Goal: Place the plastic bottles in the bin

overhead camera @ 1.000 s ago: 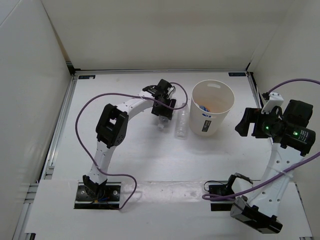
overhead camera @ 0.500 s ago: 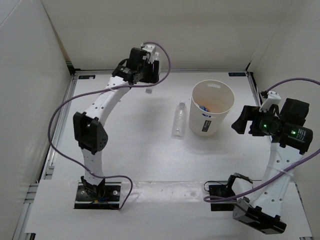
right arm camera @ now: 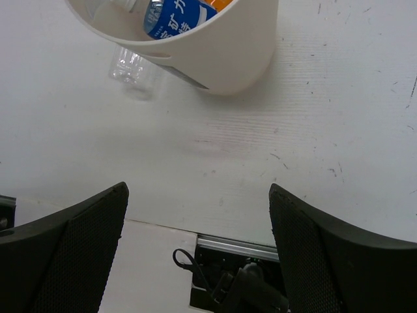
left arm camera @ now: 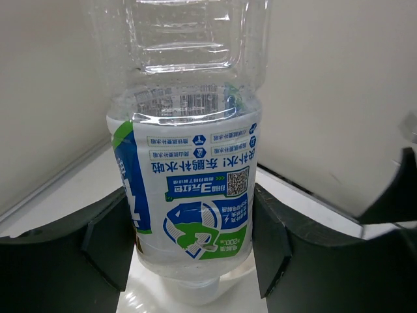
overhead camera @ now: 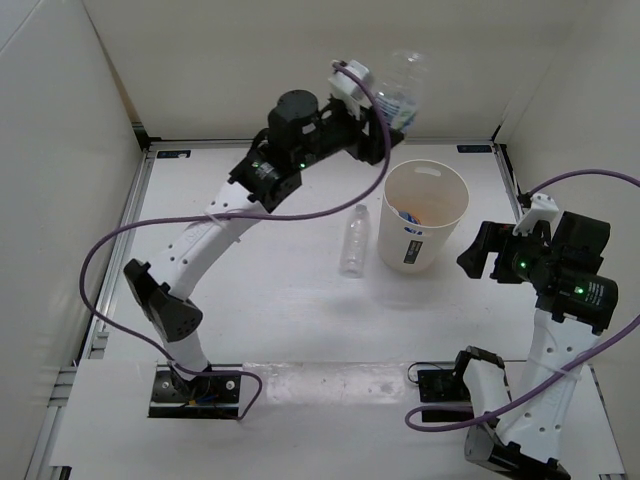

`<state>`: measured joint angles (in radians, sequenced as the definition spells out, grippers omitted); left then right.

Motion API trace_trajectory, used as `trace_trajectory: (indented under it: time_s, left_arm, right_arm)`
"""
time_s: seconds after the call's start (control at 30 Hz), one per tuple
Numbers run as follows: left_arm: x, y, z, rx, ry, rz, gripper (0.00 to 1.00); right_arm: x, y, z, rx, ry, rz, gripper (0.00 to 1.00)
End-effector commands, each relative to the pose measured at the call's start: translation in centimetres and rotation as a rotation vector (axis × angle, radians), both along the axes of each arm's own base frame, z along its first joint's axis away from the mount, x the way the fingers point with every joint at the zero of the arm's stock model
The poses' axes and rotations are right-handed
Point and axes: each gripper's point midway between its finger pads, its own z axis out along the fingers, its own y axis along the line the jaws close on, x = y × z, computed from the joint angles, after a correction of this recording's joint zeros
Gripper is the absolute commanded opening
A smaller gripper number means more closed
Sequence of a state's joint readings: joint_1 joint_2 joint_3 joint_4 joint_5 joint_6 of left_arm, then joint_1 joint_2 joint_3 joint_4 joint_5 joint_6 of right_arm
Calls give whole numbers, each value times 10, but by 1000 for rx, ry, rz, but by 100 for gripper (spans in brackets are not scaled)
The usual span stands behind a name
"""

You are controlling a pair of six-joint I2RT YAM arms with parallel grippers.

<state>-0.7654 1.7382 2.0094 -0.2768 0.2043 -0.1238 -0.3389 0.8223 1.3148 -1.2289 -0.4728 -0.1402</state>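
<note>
My left gripper [overhead camera: 385, 112] is raised high and shut on a blue-labelled plastic bottle [overhead camera: 404, 85], just behind and above the rim of the cream-white bin [overhead camera: 424, 168]. In the left wrist view the bottle [left arm camera: 189, 189] hangs cap down between the two black fingers [left arm camera: 107, 241]. A second blue-labelled bottle [overhead camera: 408, 213] lies inside the bin, which also shows in the right wrist view [right arm camera: 225, 52] with that bottle [right arm camera: 171, 16] in it. The plain clear bottle [overhead camera: 353, 240] lies on the table left of the bin. My right gripper [overhead camera: 478, 255] is open and empty, right of the bin.
White walls enclose the table at the back and on both sides, and the held bottle is close to the back wall. The plain bottle's end shows past the bin in the right wrist view [right arm camera: 133, 65]. The right arm's base and cable [right arm camera: 247, 287] lie at the near edge.
My left gripper took the labelled bottle from the table beside the plain one, lifted it to the back left, then swung it right and high toward the bin. The right gripper shifted slightly.
</note>
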Motion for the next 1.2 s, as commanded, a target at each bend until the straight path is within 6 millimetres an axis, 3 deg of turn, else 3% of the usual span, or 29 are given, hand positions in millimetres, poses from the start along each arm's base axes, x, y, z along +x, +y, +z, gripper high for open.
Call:
trace_trajectory:
  time_s: [0.0,0.13,0.33,0.37,0.47,0.8,0.9,1.0,1.07,1.1,1.17]
  left_arm:
    - [-28,-51,-12,-14,-5,-152,52]
    - [-30,-74,-29,14,-17,-163,62]
    - [-39,-105,-48,-8,27,-212,66]
    - [-36,-113,-62,7,45,-215,67]
    - [-38,-124,-78,27,71,-230,72]
    - [-11,-126,-88,21,71,-170,91]
    - [-9,-122,-96,30,58,-167,100]
    - [-7,-107,-78,10,-22,-152,100]
    - [10,-83,-76,11,-13,-81,100]
    - [15,-62,-64,-5,-19,-46,100]
    - [39,-34,-83,-6,65,55,100]
  right_arm:
    - [-2,1,2,-4,-15,-9,90]
    - [-6,0,4,-26,-27,-5,90]
    - [-14,3,2,-47,-48,14,90]
    - [-14,3,3,-55,-57,18,90]
    - [-16,3,3,-66,-63,27,90]
    - [-9,1,3,-102,-82,58,90]
    - [-8,0,5,-106,-85,59,90]
    - [-8,-1,4,-104,-82,54,90]
    - [-8,-1,4,-100,-78,49,90]
    - [-8,-1,4,-93,-77,41,90]
    - [-9,0,3,-83,-73,33,90]
